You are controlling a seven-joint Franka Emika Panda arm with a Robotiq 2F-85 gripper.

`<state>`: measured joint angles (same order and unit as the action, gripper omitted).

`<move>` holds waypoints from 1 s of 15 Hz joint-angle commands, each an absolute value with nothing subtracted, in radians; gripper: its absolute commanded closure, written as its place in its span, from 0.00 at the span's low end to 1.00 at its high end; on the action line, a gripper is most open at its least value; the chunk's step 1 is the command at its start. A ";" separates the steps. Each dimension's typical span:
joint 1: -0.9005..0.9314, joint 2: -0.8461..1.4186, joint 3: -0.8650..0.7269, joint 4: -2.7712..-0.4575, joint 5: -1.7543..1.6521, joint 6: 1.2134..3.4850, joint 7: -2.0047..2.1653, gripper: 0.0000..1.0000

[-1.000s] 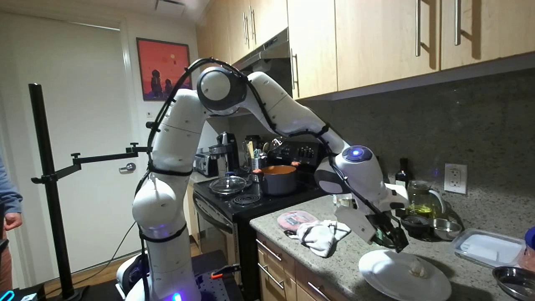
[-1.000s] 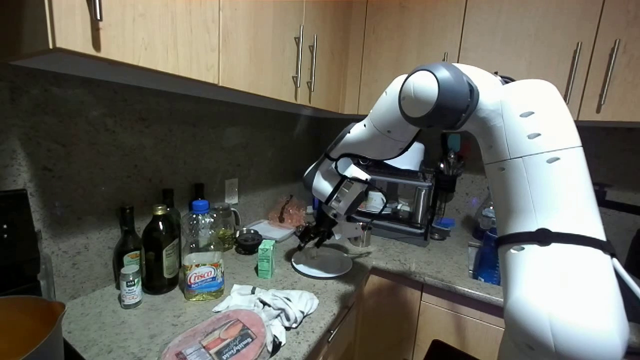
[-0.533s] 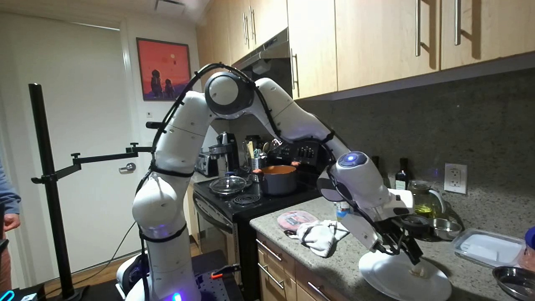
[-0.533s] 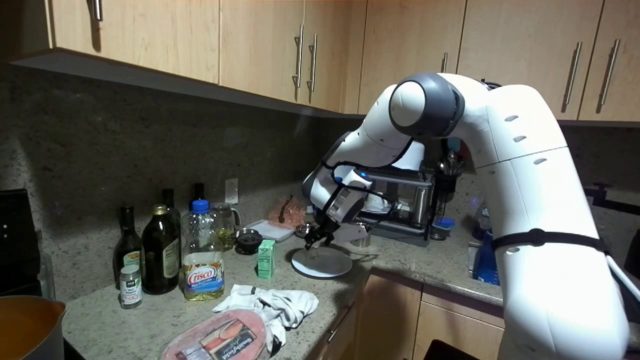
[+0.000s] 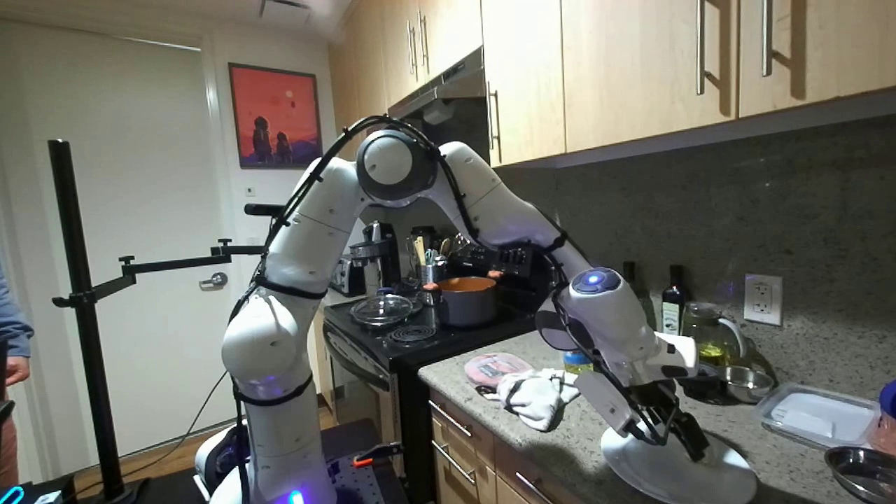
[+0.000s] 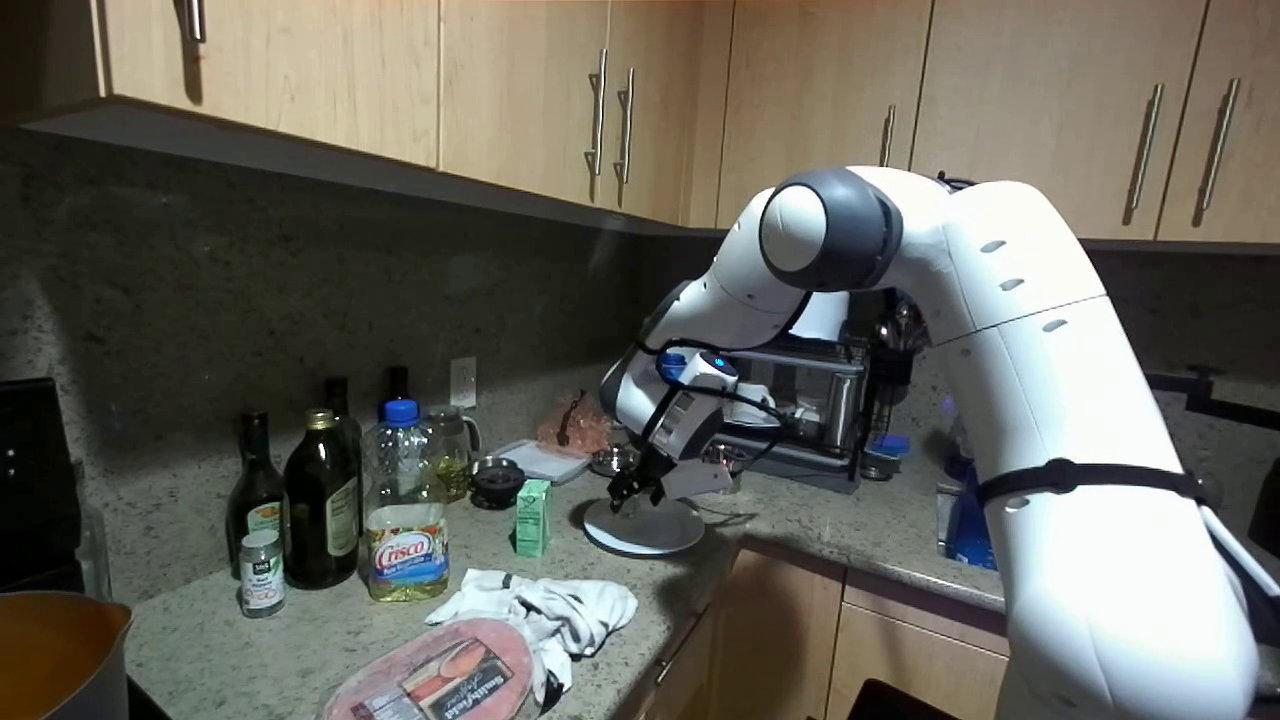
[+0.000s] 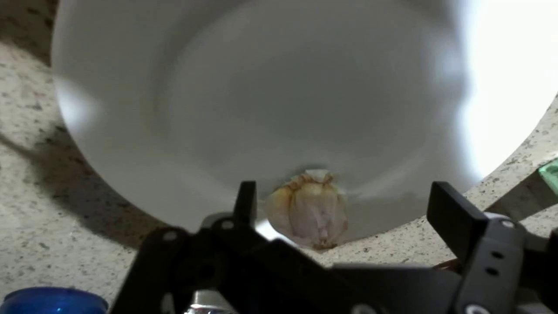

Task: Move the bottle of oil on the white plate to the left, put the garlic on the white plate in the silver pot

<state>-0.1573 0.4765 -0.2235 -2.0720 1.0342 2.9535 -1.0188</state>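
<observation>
A whole garlic bulb (image 7: 311, 211) lies near the rim of the white plate (image 7: 305, 96). My gripper (image 7: 343, 196) stands open just above the plate, its two black fingers on either side of the garlic in the wrist view, the bulb nearer the left finger. Whether the fingertips reach down around it, I cannot tell. In an exterior view the gripper (image 5: 679, 439) hides most of the garlic. The bottle of oil (image 6: 408, 550), clear with a blue cap, stands upright on the counter, off the plate. Grey outside and orange inside, the silver pot (image 5: 467, 308) sits on the stove.
Between the oil and the plate stands a small green carton (image 6: 532, 518). A crumpled white cloth (image 6: 560, 610) and packaged ham (image 6: 450, 680) lie at the counter's front. Dark bottles (image 6: 320, 520) line the wall; a metal bowl (image 5: 749, 385) and plastic container (image 5: 815, 416) are beyond the plate.
The arm has reached lower and my gripper has come down over the garlic, staying open. Plate, oil bottle and pot have not moved.
</observation>
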 commanded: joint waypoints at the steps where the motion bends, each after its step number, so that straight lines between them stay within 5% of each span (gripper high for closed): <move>1: -0.157 0.477 -0.224 -2.072 1.034 2.954 -1.019 0.00; 15: -0.153 0.514 -0.233 -2.024 1.002 2.928 -0.995 0.00</move>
<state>-0.1567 0.4896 -0.2233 -2.0504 1.0195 2.9500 -1.0188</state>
